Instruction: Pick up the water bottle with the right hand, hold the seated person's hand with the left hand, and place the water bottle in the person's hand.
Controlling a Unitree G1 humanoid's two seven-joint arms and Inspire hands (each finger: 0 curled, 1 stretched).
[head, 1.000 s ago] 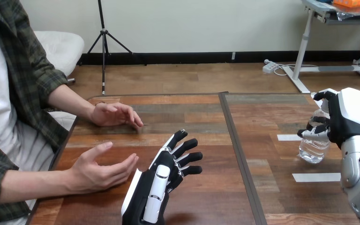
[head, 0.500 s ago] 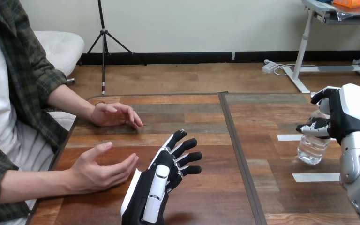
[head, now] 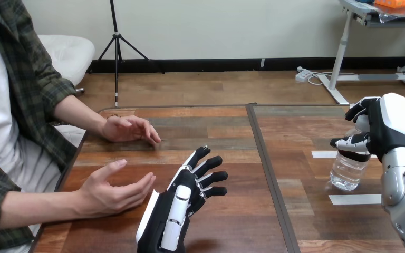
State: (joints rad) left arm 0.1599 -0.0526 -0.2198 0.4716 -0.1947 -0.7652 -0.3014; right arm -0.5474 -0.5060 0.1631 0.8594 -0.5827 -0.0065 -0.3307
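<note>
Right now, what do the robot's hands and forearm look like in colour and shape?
The left hand is black, with a long white shell on its back and black-and-white jointed fingers. The right hand has a broad rounded white shell over black. The right forearm is silver and rounded.

You have a clear water bottle (head: 347, 172), white tape strips (head: 355, 199) on a brown plank-patterned table (head: 227, 132), and your left hand (head: 176, 211) and right hand (head: 396, 124) black with white shells
</note>
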